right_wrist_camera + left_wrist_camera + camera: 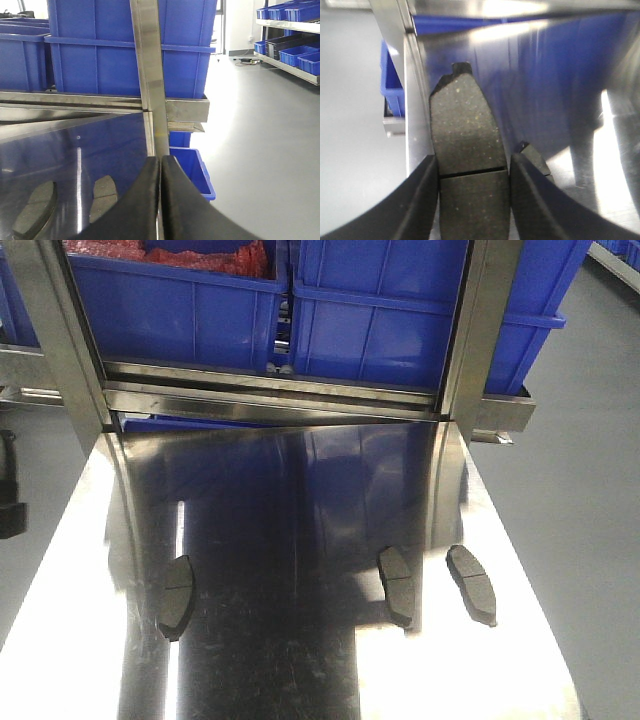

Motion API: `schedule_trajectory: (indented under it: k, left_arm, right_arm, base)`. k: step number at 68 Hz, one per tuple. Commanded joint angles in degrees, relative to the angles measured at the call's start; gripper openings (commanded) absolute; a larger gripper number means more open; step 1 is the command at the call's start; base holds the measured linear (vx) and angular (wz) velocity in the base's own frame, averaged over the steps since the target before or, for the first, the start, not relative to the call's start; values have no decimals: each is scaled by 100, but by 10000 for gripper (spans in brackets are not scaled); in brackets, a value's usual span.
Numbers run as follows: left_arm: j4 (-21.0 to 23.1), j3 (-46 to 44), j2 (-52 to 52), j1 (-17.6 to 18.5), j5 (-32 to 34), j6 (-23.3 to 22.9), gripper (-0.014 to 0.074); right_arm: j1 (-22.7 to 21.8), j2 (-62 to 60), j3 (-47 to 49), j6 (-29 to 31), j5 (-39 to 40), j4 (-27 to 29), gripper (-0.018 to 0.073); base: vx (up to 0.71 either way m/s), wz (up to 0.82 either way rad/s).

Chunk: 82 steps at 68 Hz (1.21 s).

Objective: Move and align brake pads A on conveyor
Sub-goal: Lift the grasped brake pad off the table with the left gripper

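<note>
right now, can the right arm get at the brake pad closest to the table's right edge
Probably yes. That brake pad lies uncovered on the steel table, apart from its neighbour. The right end effector is shut and empty, so it must open first.

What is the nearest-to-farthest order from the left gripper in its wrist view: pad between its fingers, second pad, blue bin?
1. Brake pad, between the left gripper's fingers.
2. Second pad, just right of them.
3. Blue bin, far left, beyond the steel table edge.
</note>
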<state>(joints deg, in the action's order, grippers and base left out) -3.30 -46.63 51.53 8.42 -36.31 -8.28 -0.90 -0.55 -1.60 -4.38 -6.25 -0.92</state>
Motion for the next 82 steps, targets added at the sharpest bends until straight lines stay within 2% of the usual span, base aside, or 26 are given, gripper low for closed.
schedule_trajectory:
  k: [1,21,82]
  left_arm:
    - [-42,-143,-456,20,223,-43,27]
    - [-27,-143,-1253,20,159,-43,27]
    - [-27,-149,-1308,20,132,-43,27]
  right_arm:
    - [-11,-94,-123,65,420,-21,-3]
    - [-11,-94,-123,65,420,-21,-3]
    - [-11,-94,-123,65,420,-21,-3]
  base:
    - [0,0]
    - [0,0]
    - [0,0]
